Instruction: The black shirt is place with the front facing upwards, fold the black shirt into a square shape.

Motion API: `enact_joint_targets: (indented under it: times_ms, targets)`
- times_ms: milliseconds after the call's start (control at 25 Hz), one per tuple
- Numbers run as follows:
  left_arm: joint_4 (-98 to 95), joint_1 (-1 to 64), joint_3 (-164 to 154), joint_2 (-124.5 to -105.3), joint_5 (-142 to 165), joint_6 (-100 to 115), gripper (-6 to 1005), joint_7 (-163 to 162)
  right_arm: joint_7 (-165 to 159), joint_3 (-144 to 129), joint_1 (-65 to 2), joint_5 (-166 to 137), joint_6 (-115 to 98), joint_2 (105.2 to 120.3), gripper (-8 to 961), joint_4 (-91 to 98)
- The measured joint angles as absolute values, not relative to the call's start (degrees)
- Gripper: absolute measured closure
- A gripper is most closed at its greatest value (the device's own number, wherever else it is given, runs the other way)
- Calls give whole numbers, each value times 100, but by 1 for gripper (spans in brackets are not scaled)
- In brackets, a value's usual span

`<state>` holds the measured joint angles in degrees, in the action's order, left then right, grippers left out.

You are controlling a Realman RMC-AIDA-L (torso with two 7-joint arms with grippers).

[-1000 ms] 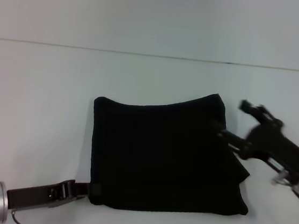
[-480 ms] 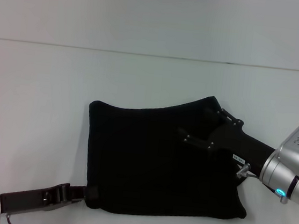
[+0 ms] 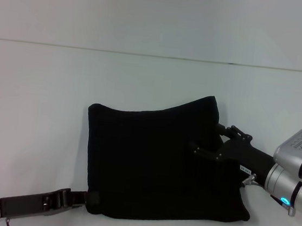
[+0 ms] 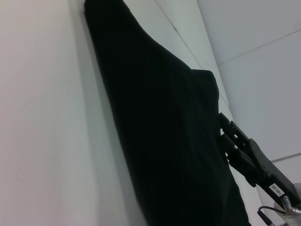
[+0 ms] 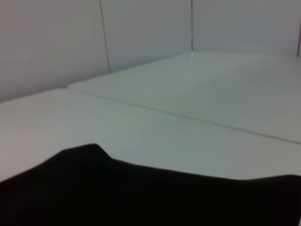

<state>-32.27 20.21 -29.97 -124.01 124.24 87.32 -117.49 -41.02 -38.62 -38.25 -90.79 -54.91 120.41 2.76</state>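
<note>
The black shirt (image 3: 151, 162) lies folded into a rough square on the white table (image 3: 44, 90), with no lettering showing. My left gripper (image 3: 89, 197) reaches in low from the front left and is shut on the shirt's front left corner. My right gripper (image 3: 205, 136) is open and lies over the shirt's right part, one finger near the far right corner and one further in. In the left wrist view the shirt (image 4: 164, 117) stretches away, with the right gripper (image 4: 225, 136) at its far side. The right wrist view shows only the shirt's edge (image 5: 141, 193).
A thin seam (image 3: 146, 54) runs across the table behind the shirt. Bare white tabletop surrounds the shirt on the left, behind it and to the far right. A white wall with panel lines (image 5: 103, 37) stands beyond the table.
My right gripper has come in from the right and now lies over the shirt's right part. The whole shirt has slid a little left and toward me, together with my left gripper.
</note>
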Motion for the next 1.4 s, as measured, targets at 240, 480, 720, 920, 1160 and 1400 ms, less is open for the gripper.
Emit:
enact_joint_targets:
  times_ms: [240,480,720,920,1160,1400]
  targets:
    - [-3227,2021,-2980,-12401,12451,8743,940,-11694,-4148,-3902,-3820,-9078,-5386,12041,7,255]
    - [-3225,2021,-2973,-12401,12463,8774,939,-11607,-4162,-3898,-3808,-9064,-5388,12040,7,254]
    - [-3251,2022,-2825,-12387,12483,8806,937,-11614,-4166,-3716,-3489,-9022,-6261,12007,7,464]
    - [-3326,1993,-2791,-12381,12503,8851,936,-11589,-4166,-3464,-3116,-9017,-7105,11987,7,742]
    - [-3495,1987,-2755,-12367,12506,8961,846,-11331,-4161,-3294,-2871,-9017,-7499,11979,7,864]
    - [-3974,1943,-2576,-12322,12531,9021,523,-11193,-4098,-3225,-2721,-9019,-7666,11977,7,914]
